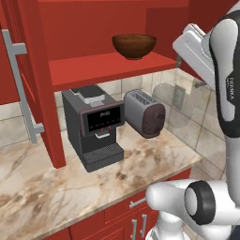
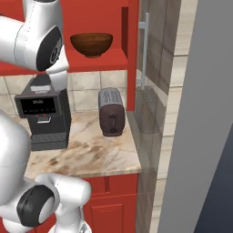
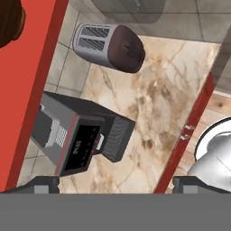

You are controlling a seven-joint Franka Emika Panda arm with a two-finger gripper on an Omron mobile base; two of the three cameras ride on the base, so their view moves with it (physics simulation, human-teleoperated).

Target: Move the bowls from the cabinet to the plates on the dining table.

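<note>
A dark glossy brown bowl (image 1: 134,45) (image 2: 91,43) stands upright on the red shelf (image 1: 105,67) of the open cabinet. In the hand view its lower side shows at the top left corner (image 3: 8,22), beside the shelf's red edge (image 3: 29,85). My gripper (image 3: 118,184) is open, its two dark fingertips (image 3: 45,183) set wide apart with nothing between them. It looks down past the shelf at the counter. The white hand (image 1: 193,46) hangs right of the bowl at about shelf height, apart from it. The plates and the dining table are out of view.
Under the shelf, a dark coffee machine (image 1: 93,125) (image 2: 43,113) and a silver toaster (image 1: 144,113) (image 2: 111,112) stand on the marble counter (image 1: 140,164). The open cabinet door with its silver bar handle (image 1: 21,89) juts out at the left. Red drawer fronts (image 1: 126,211) lie below.
</note>
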